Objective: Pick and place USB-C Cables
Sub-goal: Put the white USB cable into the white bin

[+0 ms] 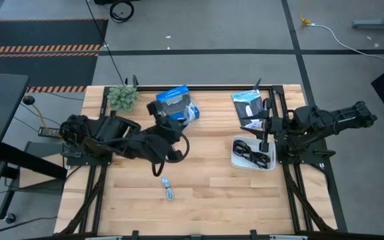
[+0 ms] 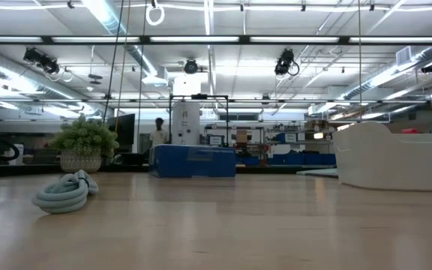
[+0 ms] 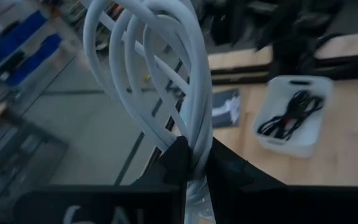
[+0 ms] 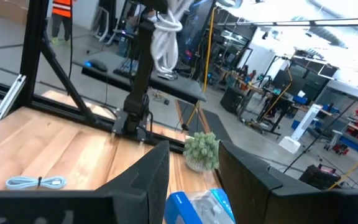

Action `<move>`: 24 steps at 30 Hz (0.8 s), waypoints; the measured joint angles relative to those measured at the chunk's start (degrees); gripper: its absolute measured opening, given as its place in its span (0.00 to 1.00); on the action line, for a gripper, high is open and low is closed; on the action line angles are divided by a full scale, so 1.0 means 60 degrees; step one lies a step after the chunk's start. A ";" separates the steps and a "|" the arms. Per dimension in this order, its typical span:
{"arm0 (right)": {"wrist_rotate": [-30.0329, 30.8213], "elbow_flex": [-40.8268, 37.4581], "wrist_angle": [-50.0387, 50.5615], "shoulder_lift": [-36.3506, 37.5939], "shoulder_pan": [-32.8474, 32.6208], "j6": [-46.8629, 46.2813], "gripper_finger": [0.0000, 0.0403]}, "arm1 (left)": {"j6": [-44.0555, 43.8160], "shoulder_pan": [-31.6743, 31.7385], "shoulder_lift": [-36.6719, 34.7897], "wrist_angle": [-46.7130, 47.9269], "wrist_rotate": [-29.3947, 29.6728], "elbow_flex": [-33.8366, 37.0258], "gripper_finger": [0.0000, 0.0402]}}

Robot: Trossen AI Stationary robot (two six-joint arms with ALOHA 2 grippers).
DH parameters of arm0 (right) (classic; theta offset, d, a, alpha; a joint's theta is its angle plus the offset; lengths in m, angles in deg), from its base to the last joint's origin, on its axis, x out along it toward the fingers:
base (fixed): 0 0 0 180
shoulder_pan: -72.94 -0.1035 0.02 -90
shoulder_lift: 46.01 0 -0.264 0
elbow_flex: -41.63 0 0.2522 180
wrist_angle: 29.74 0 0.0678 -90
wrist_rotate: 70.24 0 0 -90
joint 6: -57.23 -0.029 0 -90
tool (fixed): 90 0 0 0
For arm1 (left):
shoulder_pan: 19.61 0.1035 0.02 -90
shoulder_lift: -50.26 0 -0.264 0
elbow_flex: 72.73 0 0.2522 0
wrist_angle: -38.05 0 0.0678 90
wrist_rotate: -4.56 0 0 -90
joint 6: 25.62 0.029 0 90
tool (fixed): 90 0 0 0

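My left gripper [image 3: 194,171] is lifted above the table's middle [image 1: 181,122] and is shut on the white USB-C cable [image 3: 166,74], a bundle of several loops. The right wrist view shows that bundle high in the air [image 4: 165,28]. The pale blue-grey cable [image 1: 169,189] lies coiled on the table near its near edge, and shows in the low view [image 2: 64,192]. Two black cables [image 1: 253,152] lie in the white tray [image 1: 236,159] on the right. My right gripper [image 4: 194,180] is open and hovers at the tray [image 1: 265,141]. My left gripper pinches the white cable's gathered end [image 3: 196,163] between its two fingers. The loops [image 3: 135,56] stand out past the fingertips, clear of the table. Which way the fingers point over the table I cannot tell.
A blue box [image 1: 175,101] and a small potted plant [image 1: 122,97] sit along the far edge, and a black packet [image 1: 249,107] lies beyond the tray. Bare wood stretches over the table's near half around the pale cable. A person stands far off in the room [image 2: 157,131].
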 joint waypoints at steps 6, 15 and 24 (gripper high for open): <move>0.0000 0.0000 -0.0015 0.0000 0.0000 -0.0003 0.36 | 0.1783 -0.0003 0.0000 -0.1237 -0.0876 0.0000 0.11; -0.0357 0.0000 -0.0534 -0.0152 0.0000 -0.0299 0.36 | 0.2577 0.0382 0.0000 -0.1526 -0.2275 0.0004 0.11; 0.0467 0.0149 -0.2187 -0.1444 -0.0096 -0.1668 0.36 | 0.3941 0.0281 -0.0320 -0.1536 -0.2411 0.0015 0.11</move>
